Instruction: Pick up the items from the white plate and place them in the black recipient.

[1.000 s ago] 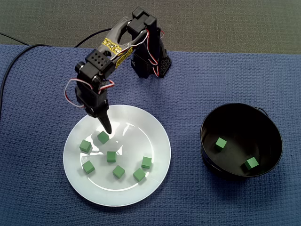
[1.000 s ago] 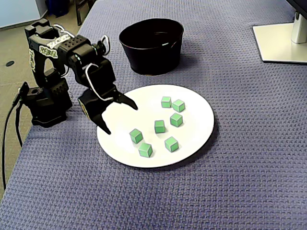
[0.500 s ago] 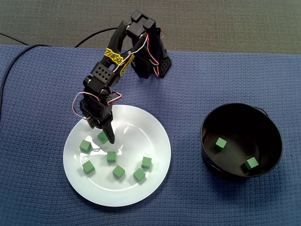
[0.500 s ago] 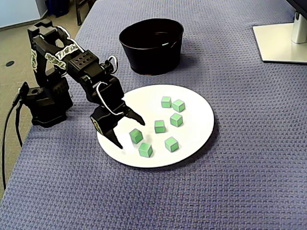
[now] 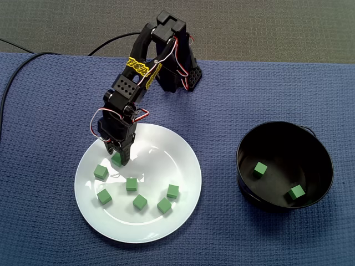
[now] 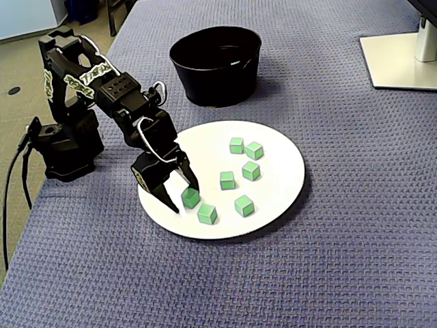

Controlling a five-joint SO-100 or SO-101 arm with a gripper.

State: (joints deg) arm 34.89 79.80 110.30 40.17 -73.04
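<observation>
The white plate (image 5: 161, 160) (image 6: 273, 171) holds several green cubes in both fixed views. My gripper (image 5: 118, 159) (image 6: 184, 199) is lowered onto the plate's near-arm side, with its fingers closing around one green cube (image 5: 116, 159) (image 6: 190, 198), one finger still short of it, which still rests on the plate. The other cubes lie loose, among them one (image 5: 131, 184) (image 6: 227, 180) in the middle. The black bowl (image 5: 310, 155) (image 6: 215, 65) stands apart from the plate and has two green cubes (image 5: 260, 168) inside.
The arm's base (image 5: 177, 72) (image 6: 65, 147) stands on the blue cloth beside the plate, with a black cable (image 5: 16, 72) trailing off. A white stand base (image 6: 399, 58) sits at the cloth's far corner.
The gripper came down from above the plate's rim onto the plate, and its wide-open fingers began closing around the nearest green cube.
</observation>
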